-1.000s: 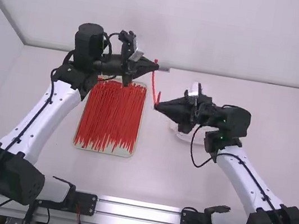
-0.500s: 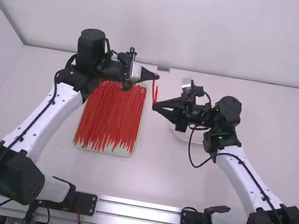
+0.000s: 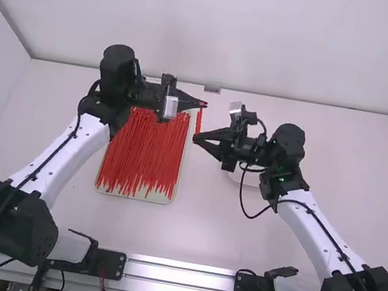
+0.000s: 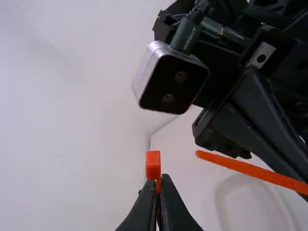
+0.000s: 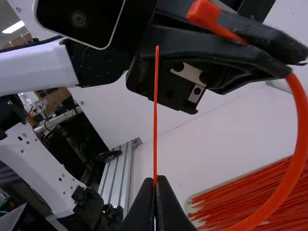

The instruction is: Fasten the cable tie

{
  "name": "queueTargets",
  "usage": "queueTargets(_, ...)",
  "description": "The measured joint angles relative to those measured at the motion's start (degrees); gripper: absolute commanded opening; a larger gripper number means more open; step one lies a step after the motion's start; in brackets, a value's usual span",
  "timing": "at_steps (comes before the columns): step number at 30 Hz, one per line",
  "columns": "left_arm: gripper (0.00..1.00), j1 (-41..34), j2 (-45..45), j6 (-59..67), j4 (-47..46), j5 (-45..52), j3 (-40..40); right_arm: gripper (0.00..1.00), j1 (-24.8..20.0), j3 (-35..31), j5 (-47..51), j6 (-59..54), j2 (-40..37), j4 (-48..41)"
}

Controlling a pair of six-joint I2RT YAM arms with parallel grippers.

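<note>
The white desk (image 3: 368, 166) spans the high view, with both arms reaching up it from their bases at the near edge. The left arm (image 3: 60, 154) rises along the left side and bends inward over the far end of a tray. The right arm (image 3: 314, 224) angles in from the right, its wrist turned toward the middle.

The flat tray (image 3: 134, 196) lies left of centre and carries a thick layer of loose red ties (image 3: 141, 152), laid roughly lengthwise. A white round dish (image 3: 237, 176) sits on the desk under the right wrist, partly hidden by it.

Between the two arms, above the desk just beside the tray's far right corner, hangs the single red cable tie (image 3: 199, 120) — gripped at both ends. The left tool (image 3: 202, 104) holds its upper end. In the left wrist view its fingers (image 4: 144, 207) are pinched narrow on the tie just below the square head (image 4: 153, 165), which sticks out past the tips. The right tool (image 3: 195, 139) holds the lower end. In the right wrist view its own fingers (image 5: 144, 202) are closed tight on the thin tail, which runs straight from them toward the left tool. From the head clamped there, the strap sweeps round in a wide curve (image 5: 298, 125) — an open loop, the tail's tip not yet through the head.
</note>
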Motion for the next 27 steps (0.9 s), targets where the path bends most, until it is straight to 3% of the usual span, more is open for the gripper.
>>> queueTargets(27,0.02,0.00,-0.02,0.85,8.20,0.83,-3.17,0.00,-0.46,0.00,2.21,2.58,0.00,-1.31)
